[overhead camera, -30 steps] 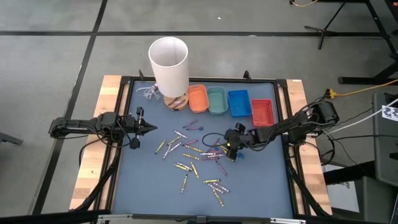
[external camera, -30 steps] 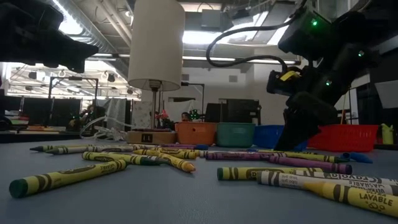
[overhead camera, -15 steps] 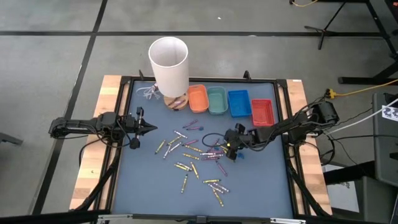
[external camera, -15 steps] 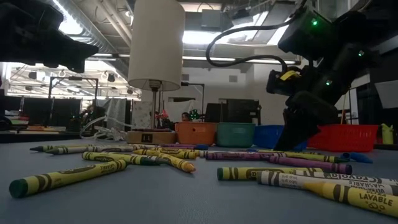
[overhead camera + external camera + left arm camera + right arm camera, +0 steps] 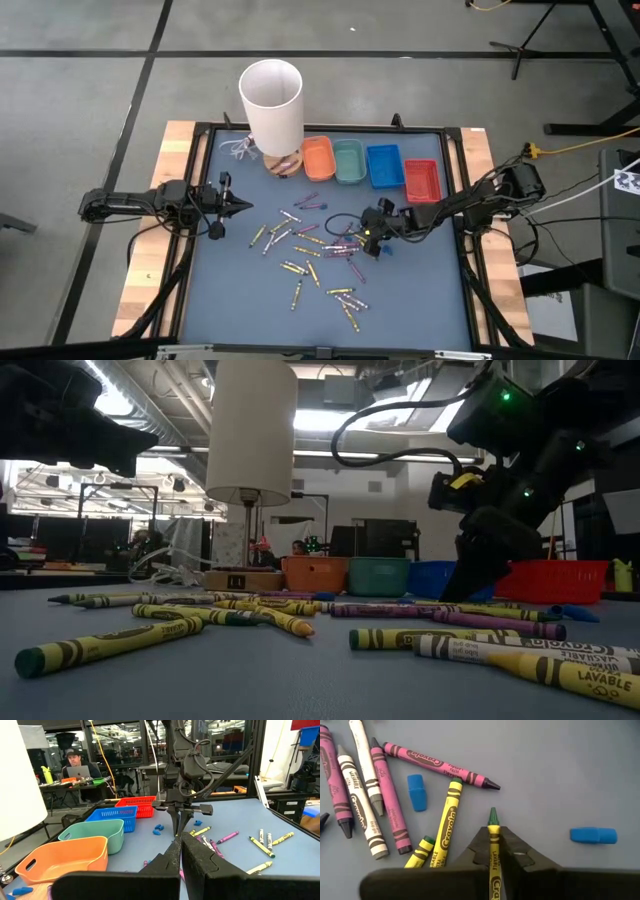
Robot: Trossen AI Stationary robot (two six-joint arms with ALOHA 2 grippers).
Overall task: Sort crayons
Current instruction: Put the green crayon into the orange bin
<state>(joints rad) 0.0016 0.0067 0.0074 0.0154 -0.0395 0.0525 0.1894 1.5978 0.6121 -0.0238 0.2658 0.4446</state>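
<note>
The right hand (image 5: 494, 851) is pinched on a yellow crayon with a green tip (image 5: 493, 827), its two dark fingers pressed to the paper wrapper on either side. The crayon's long axis runs straight out between the fingers, with the pointed green tip sticking out past them over the blue-grey desk (image 5: 420, 300). From above, that hand (image 5: 372, 237) sits at the right-hand edge of the scattered crayons (image 5: 310, 255), on the near side of the blue tray (image 5: 383, 165).

The other crayons lie flat on the desk at all angles, thin paper-wrapped sticks with blunt cone tips. Just beside the held one a second yellow crayon (image 5: 447, 820) lies nearly parallel to it, tip the opposite way. A magenta crayon (image 5: 440, 765) lies crosswise beyond both, its dark point aimed toward the held crayon's side. Two more magenta sticks and two white ones lie in a loose fan farther out. Two small blue bits (image 5: 416, 792) rest among them, smooth and stubby, one well apart on bare desk.

Three small plastic trays stand in a row beside the blue one: orange (image 5: 318, 158), teal (image 5: 349, 160), then red (image 5: 421, 179) on its other side. A tall white cylinder (image 5: 271, 105) stands on a wooden base next to the orange tray.

The left hand (image 5: 241, 207) hangs with fingers pressed together and nothing in them, well off from the blue tray, at the pile's opposite edge.
</note>
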